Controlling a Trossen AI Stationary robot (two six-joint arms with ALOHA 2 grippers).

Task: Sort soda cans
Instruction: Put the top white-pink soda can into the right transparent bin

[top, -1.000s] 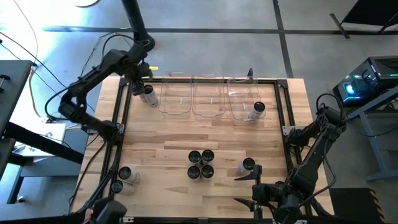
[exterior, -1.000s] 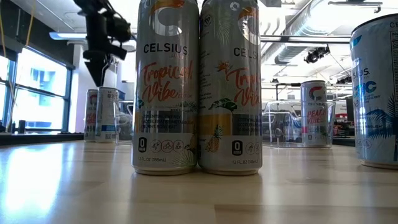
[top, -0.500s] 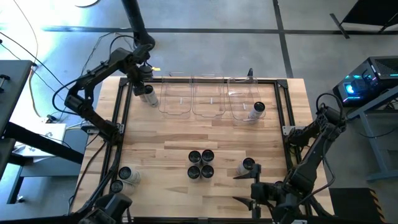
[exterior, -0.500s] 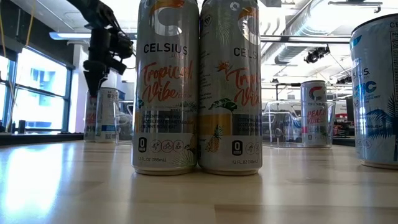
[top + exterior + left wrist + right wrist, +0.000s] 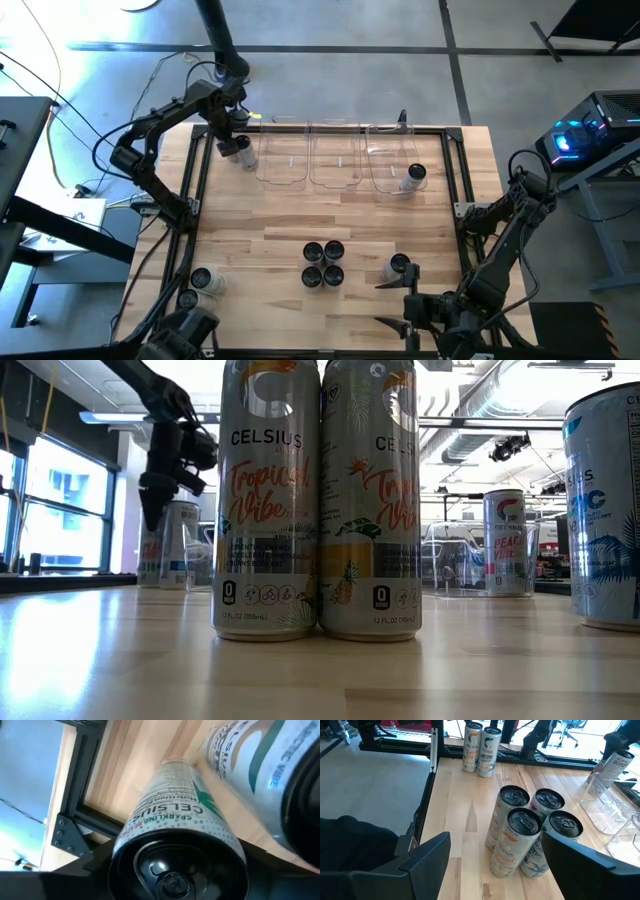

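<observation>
Two soda cans stand at the table's far-left corner (image 5: pixel 238 152). My left gripper (image 5: pixel 230 135) hangs over them, pointing down, open, one finger on each side of the top end of one can (image 5: pixel 177 865); the second can (image 5: pixel 260 765) stands right beside it. In the low view the gripper (image 5: pixel 158 510) reaches down past that can's rim (image 5: pixel 178 545). A cluster of several cans (image 5: pixel 322 263) stands at the table's middle, near side. My right gripper (image 5: pixel 398 302) waits open at the near-right, looking at that cluster (image 5: pixel 527 837). My left gripper comes from above, pointing down, with its fingers (image 5: pixel 97 865) on either side of the upright can's top end (image 5: pixel 150 810). The can stands on the table. I cannot tell whether the fingers touch it.
Three clear bins line the far edge (image 5: pixel 335 158); the right one (image 5: pixel 392 165) holds one can (image 5: pixel 415 175). A lone can (image 5: pixel 398 265) stands right of the cluster, and two more cans (image 5: pixel 198 283) stand at the near-left. A black frame (image 5: pixel 195 180) rims the table.
My left gripper has come down over the far-left cans, its fingers dropping past the can's rim. The far-left cans have shifted slightly to the right.
</observation>
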